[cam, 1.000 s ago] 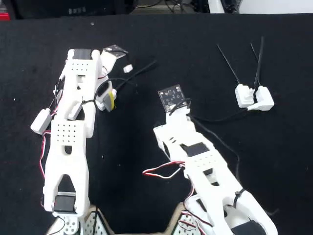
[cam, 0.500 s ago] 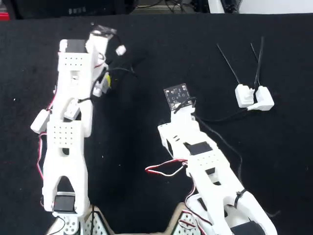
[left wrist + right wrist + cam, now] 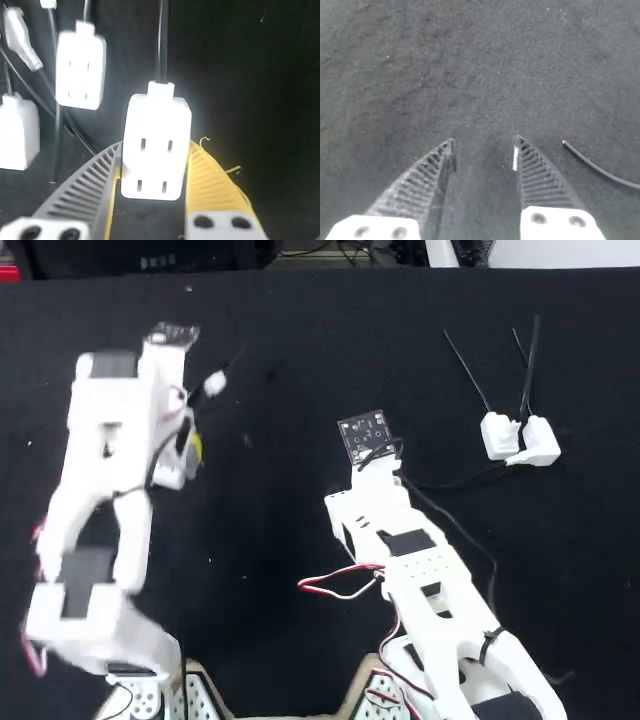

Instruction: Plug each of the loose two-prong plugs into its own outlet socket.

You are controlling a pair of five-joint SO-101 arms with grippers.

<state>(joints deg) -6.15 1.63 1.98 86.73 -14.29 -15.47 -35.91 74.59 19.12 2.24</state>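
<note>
left gripper (image 3: 154, 152): jaws pinching a white rectangular plastic outlet socket block (image 3: 156, 120); grey ribbed finger (image 3: 95, 180) on one long side, yellow ribbed finger (image 3: 210, 180) on the other
socket block: between the jaws, two pairs of slots face the wrist camera, far end sticks out past the fingertips
black cord (image 3: 161, 40): leaves the block's far end, runs straight away from the jaws
second white socket block (image 3: 80, 70): beyond the jaws, grey-finger side, slots visible
third white block (image 3: 17, 132): further out on the grey-finger side, face unreadable
small white plug-like piece (image 3: 22, 37): farthest, blurred, can't tell prongs
right gripper (image 3: 484, 141): jaws spread, nothing between, over black cloth table (image 3: 470, 60)
thin black wire (image 3: 600, 170): on the cloth beside one finger, apart from it
pair of white blocks (image 3: 497, 435): touching each other, well apart from the right jaws, black cords trailing off
</note>
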